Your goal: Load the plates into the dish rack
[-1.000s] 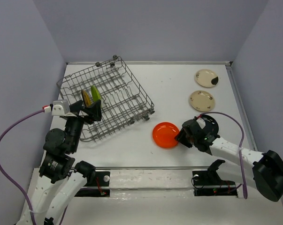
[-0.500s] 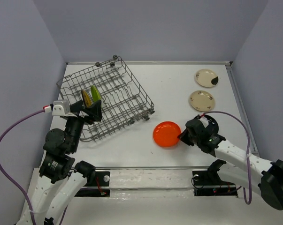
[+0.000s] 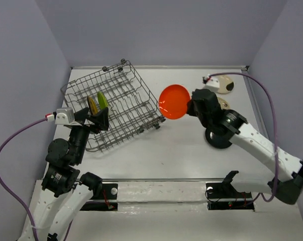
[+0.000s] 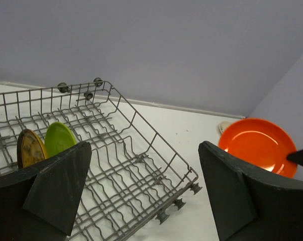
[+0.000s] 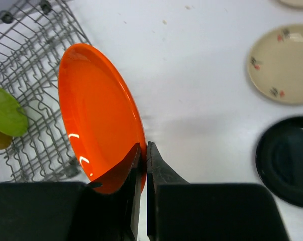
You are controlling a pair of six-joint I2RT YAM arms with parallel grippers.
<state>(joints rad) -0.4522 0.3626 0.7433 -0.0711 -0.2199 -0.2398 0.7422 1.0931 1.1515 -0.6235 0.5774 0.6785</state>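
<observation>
Tines in the large grey wire dish rack [image 3: 147, 91] held a lime green plate [image 3: 102, 100] and a patterned dark gold plate [image 3: 92, 104] on edge, side by side. The left gripper [image 3: 98, 117] hung over the rack's near side, jaws spread wide around nothing. The right gripper [image 5: 142, 149] pinched the rim of the round orange plate [image 5: 98, 115], tilted in the air just beside the rack's right wall. A glossy black plate [image 3: 219, 141] and a cream plate [image 5: 282, 63] lay flat on the white table [image 3: 191, 155].
</observation>
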